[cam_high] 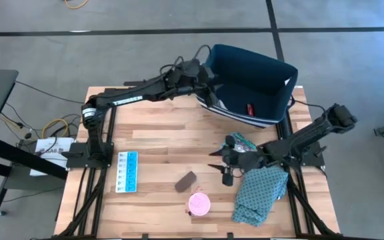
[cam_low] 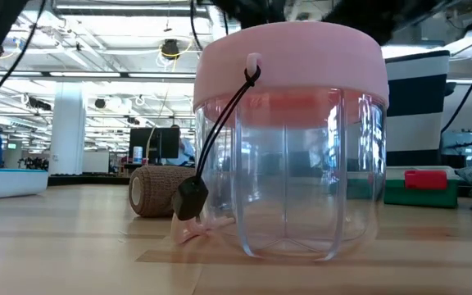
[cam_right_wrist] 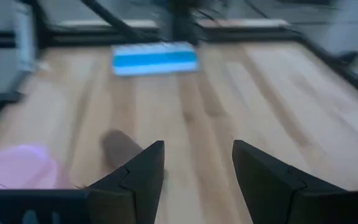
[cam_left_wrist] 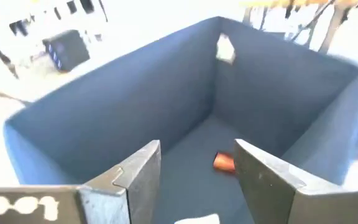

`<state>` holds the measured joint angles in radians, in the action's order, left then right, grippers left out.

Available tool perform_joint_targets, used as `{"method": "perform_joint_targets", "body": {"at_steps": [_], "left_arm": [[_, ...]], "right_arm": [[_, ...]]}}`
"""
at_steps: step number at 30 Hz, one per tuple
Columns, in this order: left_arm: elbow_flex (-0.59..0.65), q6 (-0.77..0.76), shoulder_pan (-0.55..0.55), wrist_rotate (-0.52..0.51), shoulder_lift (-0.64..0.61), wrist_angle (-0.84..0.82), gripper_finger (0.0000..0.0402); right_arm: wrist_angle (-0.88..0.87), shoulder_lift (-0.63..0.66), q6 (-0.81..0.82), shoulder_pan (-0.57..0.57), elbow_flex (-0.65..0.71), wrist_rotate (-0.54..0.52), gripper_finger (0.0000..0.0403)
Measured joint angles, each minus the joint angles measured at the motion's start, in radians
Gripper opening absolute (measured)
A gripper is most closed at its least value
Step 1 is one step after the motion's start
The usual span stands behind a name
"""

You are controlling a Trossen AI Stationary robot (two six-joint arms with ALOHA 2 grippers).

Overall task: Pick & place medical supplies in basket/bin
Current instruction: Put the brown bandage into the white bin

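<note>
A: Left pincer [cam_high: 209, 90] sits at the near rim of the navy bin [cam_high: 272, 73], at the far right of the tabletop [cam_high: 159, 137]. The left wrist view shows its fingers [cam_left_wrist: 135, 180] spread apart with nothing between them.

B: Contents of the bin?

A: One small red bottle [cam_left_wrist: 224, 162] lies on the bin floor, seen between the fingers. The high view shows the same red item [cam_high: 251, 109] near the bin's near wall.

B: Right pincer?

A: Right pincer [cam_high: 220, 163] is well above the tabletop, just beside the teal patterned cloth [cam_high: 259, 193]. The right wrist view shows it released, empty, fingers [cam_right_wrist: 138, 174] apart.

B: Supplies not yet binned?

A: Light-blue pill-organizer strip [cam_high: 127, 172] lies at the left of the tabletop. Brown oblong [cam_high: 186, 181] lies in the middle, well apart from the strip. Pink-lidded clear jar [cam_high: 199, 204] stands upright near the front edge, just beside the brown oblong; a black cord hangs from its lid. Green-red patterned box [cam_high: 245, 141] lies between the bin and the cloth, near the right arm.
</note>
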<state>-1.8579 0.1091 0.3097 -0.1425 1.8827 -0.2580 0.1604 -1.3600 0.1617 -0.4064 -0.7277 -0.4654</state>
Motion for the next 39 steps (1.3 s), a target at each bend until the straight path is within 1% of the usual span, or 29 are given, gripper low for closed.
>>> {"method": "perform_joint_targets", "body": {"at_steps": [4, 6, 8, 11, 14, 18, 19, 21, 22, 25, 27, 30, 33, 36, 39], "left_arm": [[-0.088, 0.001, -0.054, -0.002, -0.053, -0.121, 0.0192], [-0.125, 0.019, -0.079, -0.002, -0.081, -0.185, 0.0192], [-0.157, 0.024, -0.106, -0.002, -0.114, -0.246, 0.0192], [-0.184, -0.014, -0.148, -0.004, -0.169, -0.33, 0.0192], [-0.186, -0.056, -0.195, -0.037, -0.216, -0.4, 0.0192], [-0.185, -0.093, -0.268, -0.107, -0.295, -0.487, 0.0192], [-0.186, -0.094, -0.289, -0.124, -0.315, -0.512, 0.0192], [-0.186, -0.102, -0.332, -0.156, -0.349, -0.568, 0.0192], [-0.186, -0.113, -0.354, -0.174, -0.361, -0.595, 0.0192], [-0.186, -0.14, -0.425, -0.238, -0.391, -0.685, 0.0192], [-0.186, -0.145, -0.472, -0.302, -0.405, -0.75, 0.0192], [-0.165, -0.213, -0.532, -0.426, -0.407, -0.845, 0.0192], [-0.129, -0.287, -0.582, -0.517, -0.403, -0.93, 0.0192], [-0.071, -0.33, -0.619, -0.57, -0.407, -0.94, 0.0192], [-0.035, -0.338, -0.652, -0.586, -0.402, -0.963, 0.0192]], "right_arm": [[0.184, -0.096, -0.072, 0.041, 0.0, 0.234, 0.0182], [0.275, -0.157, -0.106, 0.058, -0.005, 0.323, 0.0182], [0.31, -0.218, -0.135, 0.076, -0.033, 0.39, 0.0184], [0.277, -0.292, -0.184, 0.101, -0.098, 0.42, 0.0192], [0.172, -0.335, -0.26, 0.127, -0.202, 0.435, 0.0204], [-0.144, -0.383, -0.275, 0.164, -0.406, 0.552, 0.0219], [-0.225, -0.409, -0.276, 0.168, -0.459, 0.569, 0.0221], [-0.358, -0.457, -0.276, 0.169, -0.54, 0.569, 0.0223], [-0.39, -0.486, -0.275, 0.167, -0.574, 0.57, 0.0223], [-0.378, -0.571, -0.269, 0.159, -0.644, 0.571, 0.0221], [-0.357, -0.633, -0.268, 0.154, -0.689, 0.571, 0.0218], [-0.41, -0.705, -0.268, 0.154, -0.76, 0.573, 0.0214], [-0.513, -0.758, -0.269, 0.161, -0.836, 0.573, 0.0212], [-0.609, -0.814, -0.275, 0.172, -0.897, 0.574, 0.0213], [-0.659, -0.863, -0.275, 0.182, -0.943, 0.615, 0.0216]]}}
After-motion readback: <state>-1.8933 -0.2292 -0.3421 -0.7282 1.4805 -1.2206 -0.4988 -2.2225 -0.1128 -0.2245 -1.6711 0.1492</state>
